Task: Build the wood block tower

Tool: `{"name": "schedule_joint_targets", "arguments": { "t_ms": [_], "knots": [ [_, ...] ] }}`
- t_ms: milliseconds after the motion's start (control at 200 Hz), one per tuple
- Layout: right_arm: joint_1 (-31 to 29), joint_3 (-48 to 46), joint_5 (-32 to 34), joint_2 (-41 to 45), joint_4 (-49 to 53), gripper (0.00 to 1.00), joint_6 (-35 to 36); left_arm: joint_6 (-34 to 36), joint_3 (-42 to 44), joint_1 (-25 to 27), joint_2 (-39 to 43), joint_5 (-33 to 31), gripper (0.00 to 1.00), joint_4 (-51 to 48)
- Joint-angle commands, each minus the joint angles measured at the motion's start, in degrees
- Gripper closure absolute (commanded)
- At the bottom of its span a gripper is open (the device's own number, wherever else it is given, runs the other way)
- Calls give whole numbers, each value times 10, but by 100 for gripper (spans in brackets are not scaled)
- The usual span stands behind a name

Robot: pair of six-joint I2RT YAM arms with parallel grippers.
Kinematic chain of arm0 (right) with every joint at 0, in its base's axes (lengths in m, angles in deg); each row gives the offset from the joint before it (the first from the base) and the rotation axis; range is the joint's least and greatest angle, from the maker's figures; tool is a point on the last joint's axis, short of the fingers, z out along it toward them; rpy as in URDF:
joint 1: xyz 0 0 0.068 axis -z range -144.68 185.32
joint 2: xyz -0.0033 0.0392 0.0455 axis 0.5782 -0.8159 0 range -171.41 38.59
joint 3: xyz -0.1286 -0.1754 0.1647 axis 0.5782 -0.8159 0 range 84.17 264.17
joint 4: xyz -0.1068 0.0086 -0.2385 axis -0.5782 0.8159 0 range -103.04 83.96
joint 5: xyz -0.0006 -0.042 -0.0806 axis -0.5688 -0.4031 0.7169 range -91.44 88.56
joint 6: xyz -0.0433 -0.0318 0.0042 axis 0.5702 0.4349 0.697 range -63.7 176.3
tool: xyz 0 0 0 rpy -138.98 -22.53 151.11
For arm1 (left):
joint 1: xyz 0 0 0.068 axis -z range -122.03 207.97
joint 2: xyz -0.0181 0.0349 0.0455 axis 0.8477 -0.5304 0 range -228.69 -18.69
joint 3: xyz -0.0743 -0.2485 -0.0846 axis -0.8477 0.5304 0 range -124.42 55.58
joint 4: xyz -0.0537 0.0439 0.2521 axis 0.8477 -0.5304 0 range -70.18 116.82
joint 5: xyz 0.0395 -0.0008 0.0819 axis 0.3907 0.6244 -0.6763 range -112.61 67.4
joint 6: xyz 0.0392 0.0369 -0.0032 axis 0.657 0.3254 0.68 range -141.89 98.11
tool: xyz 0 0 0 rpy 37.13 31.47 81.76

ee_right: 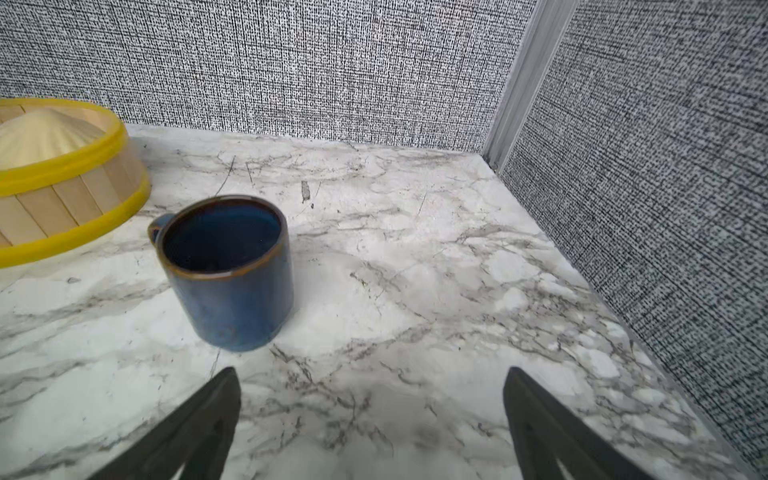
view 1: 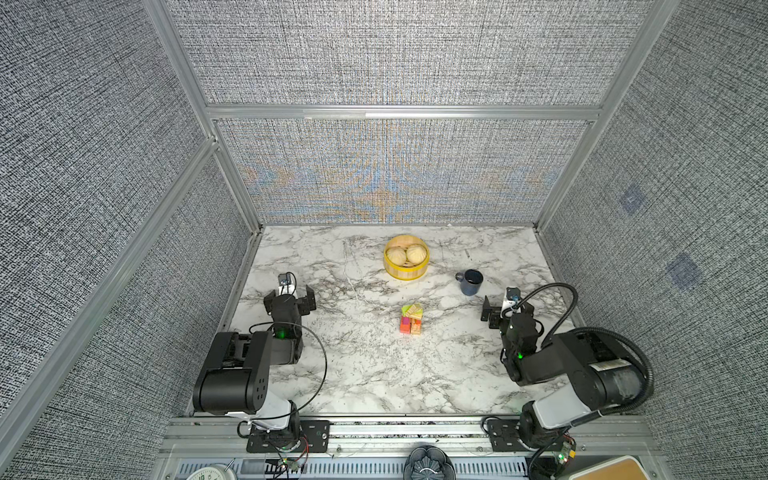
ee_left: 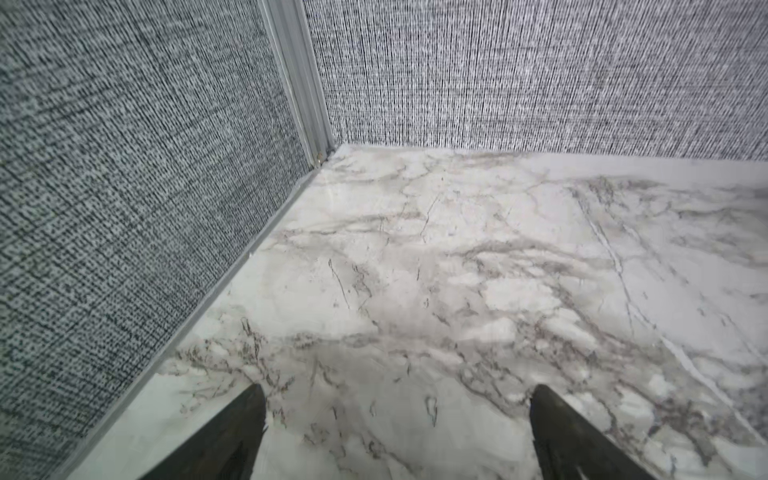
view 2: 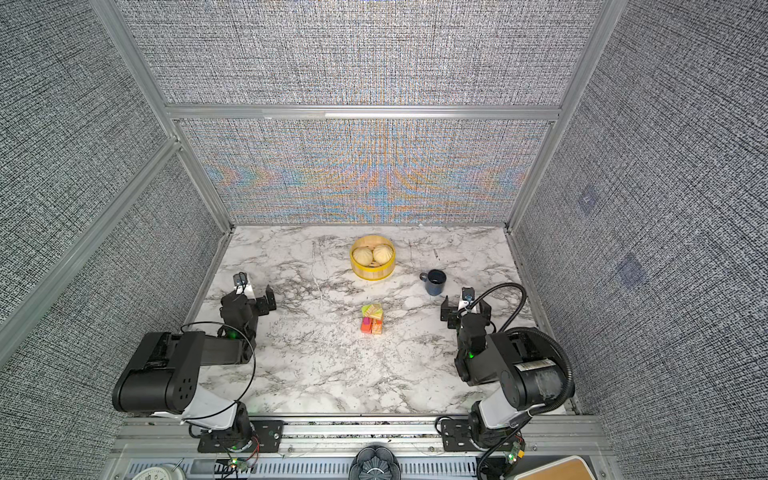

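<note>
Presently, the tower (view 1: 411, 319) stands about the middle of the table (view 1: 353, 374), clear of both arms. In both top views it reads as a small stack: an orange block (view 1: 404, 327) and a tan block (view 1: 417, 328) side by side at the base, a pink block (view 1: 405, 320) above the orange, and a lime-green slab (view 1: 412, 309) on top. The slab appears turned a little against the base; the finer joints between pieces are too small to judge.

Beyond the tower, toward the far wall, sits the basket (view 1: 405, 272) with two buns (view 1: 396, 254) inside. To the right of it, and nearer, stands the mug (view 1: 471, 282), upright, handle pointing left. Mug and basket are apart, and both are well apart from the tower.

Left gripper (view 1: 289, 299) — at the left edge of the table, near the side wall, well away from the tower. The left wrist view shows its jaws spread wide (ee_left: 398, 399) with only bare marble between them.

Right gripper (view 1: 508, 309) — at the right side, just nearer than the mug and not touching it. The right wrist view shows the jaws wide (ee_right: 372, 382), nothing between them, with the mug (ee_right: 232, 282) just ahead and the basket (ee_right: 75, 208) beyond it.
</note>
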Motion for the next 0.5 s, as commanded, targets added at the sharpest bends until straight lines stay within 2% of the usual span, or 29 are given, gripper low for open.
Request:
{"name": "schedule_joint_targets", "arguments": {
  "t_ms": [0,70,140,210,495],
  "knots": [
    [2,50,11,11,87,1,-2,-5,0,-1,-2,-6,1,7],
    [17,124,-10,26,254,1,-20,-5,0,-1,-2,-7,1,6],
    [50,111,-67,13,207,1,-34,-5,1,-1,0,-7,1,7],
    [50,116,-66,22,231,1,-35,-4,2,-1,-1,-7,1,10],
    [29,102,-39,15,192,1,-15,-4,4,-1,0,-7,1,13]
  ]
}}
